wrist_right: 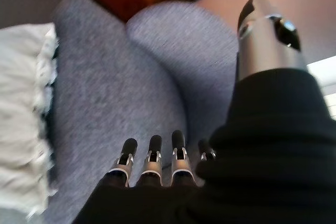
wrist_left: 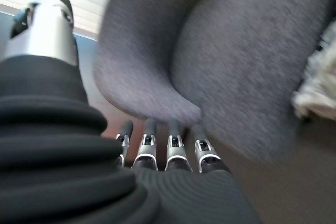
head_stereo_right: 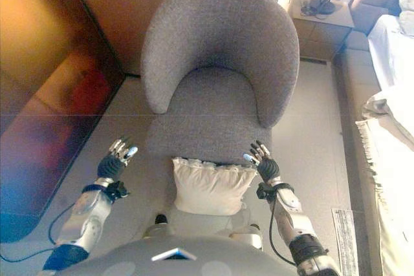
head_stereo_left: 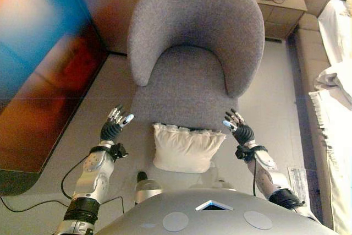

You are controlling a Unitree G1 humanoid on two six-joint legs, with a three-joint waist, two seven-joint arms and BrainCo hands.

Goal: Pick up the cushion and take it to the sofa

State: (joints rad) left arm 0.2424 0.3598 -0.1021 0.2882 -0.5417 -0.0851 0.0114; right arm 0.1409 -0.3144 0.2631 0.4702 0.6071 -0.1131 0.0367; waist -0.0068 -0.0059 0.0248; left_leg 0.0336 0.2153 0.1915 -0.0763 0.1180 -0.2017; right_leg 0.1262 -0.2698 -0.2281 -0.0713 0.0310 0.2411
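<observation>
A cream cushion with a frilled edge stands on the floor against the front of a grey armchair. My left hand is open, held to the left of the cushion and clear of the chair's front corner. My right hand is open, just off the cushion's right upper corner, not touching it. The cushion's edge shows in the left wrist view and in the right wrist view. A light bed with white cloth runs along the right side.
A dark glossy panel stands on the left. A small wooden side table with a dark lamp base stands behind the armchair at the right. A white fringed throw hangs over the bed. Grey floor lies between armchair and bed.
</observation>
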